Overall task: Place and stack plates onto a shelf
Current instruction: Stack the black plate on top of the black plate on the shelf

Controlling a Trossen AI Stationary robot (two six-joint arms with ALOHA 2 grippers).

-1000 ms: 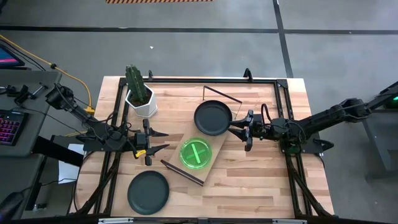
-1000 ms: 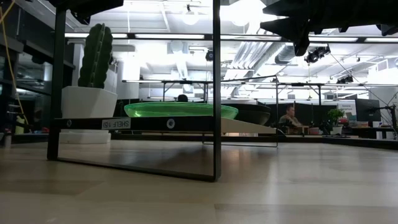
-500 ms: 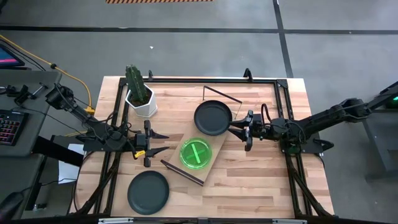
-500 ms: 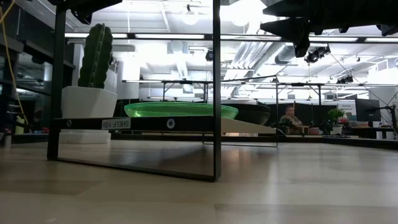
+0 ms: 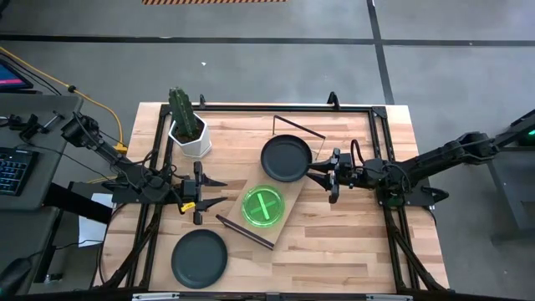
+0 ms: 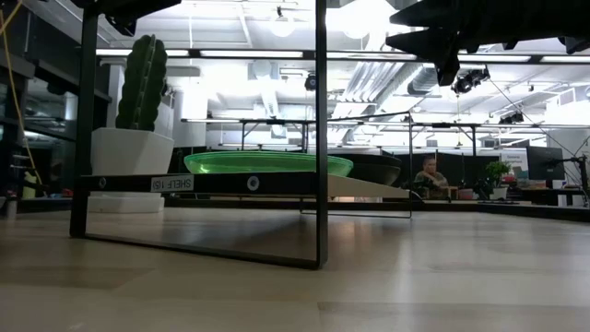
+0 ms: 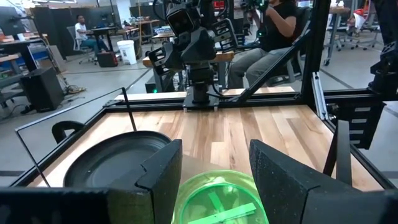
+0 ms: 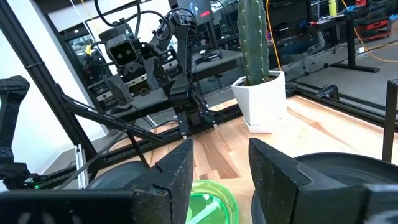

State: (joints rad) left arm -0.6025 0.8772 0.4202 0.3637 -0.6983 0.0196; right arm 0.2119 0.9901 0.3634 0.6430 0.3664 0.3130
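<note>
- My left gripper (image 5: 209, 190) hangs beside the light-wood shelf plank with thin black metal legs (image 5: 288, 194), fingers partly open, holding nothing.
- My right gripper (image 5: 315, 174) sits at the rim of the matte black round plate (image 5: 285, 158) on the shelf's far end, fingers parted with nothing between them.
- Translucent green round plate with stick marks (image 5: 262, 206) is on the shelf's near end.
- Done: two plates on the shelf, side by side.
- Left: second matte black round plate (image 5: 200, 257) lies on the wood tabletop (image 5: 351, 242). Nothing stacked yet. No other plates visible.

A white pot (image 5: 193, 142) holding a tall green cactus (image 5: 181, 111) stands near the surface's (image 5: 351, 251) far left corner.
</note>
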